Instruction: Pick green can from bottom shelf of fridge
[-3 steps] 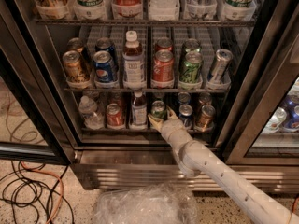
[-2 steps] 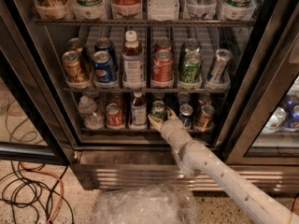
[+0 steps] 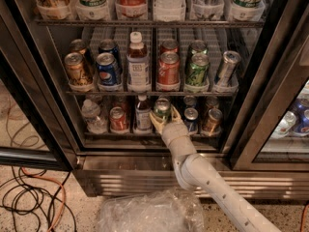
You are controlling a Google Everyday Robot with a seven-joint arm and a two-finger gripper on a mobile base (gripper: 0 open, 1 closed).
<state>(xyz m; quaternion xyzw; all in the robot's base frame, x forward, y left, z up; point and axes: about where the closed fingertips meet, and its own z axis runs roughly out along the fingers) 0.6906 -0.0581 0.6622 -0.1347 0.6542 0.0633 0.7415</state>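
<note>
The fridge (image 3: 145, 175) stands open in front of me, with wire racks of cans and bottles. The green can (image 3: 162, 106) is held upright above the front middle of the bottom shelf (image 3: 108, 136). My gripper (image 3: 164, 115) reaches in from the lower right on a white arm. Its pale fingers (image 3: 154, 120) sit tight against both sides of the green can, which is lifted off the shelf.
On the bottom shelf a brown bottle (image 3: 143, 112) and a red can (image 3: 118, 119) stand left of the green can, with a blue-topped can (image 3: 191, 119) and a brown can (image 3: 212, 120) to the right. The glass door (image 3: 270, 100) hangs open at left. Crumpled plastic (image 3: 149, 211) and cables (image 3: 29, 199) lie on the floor.
</note>
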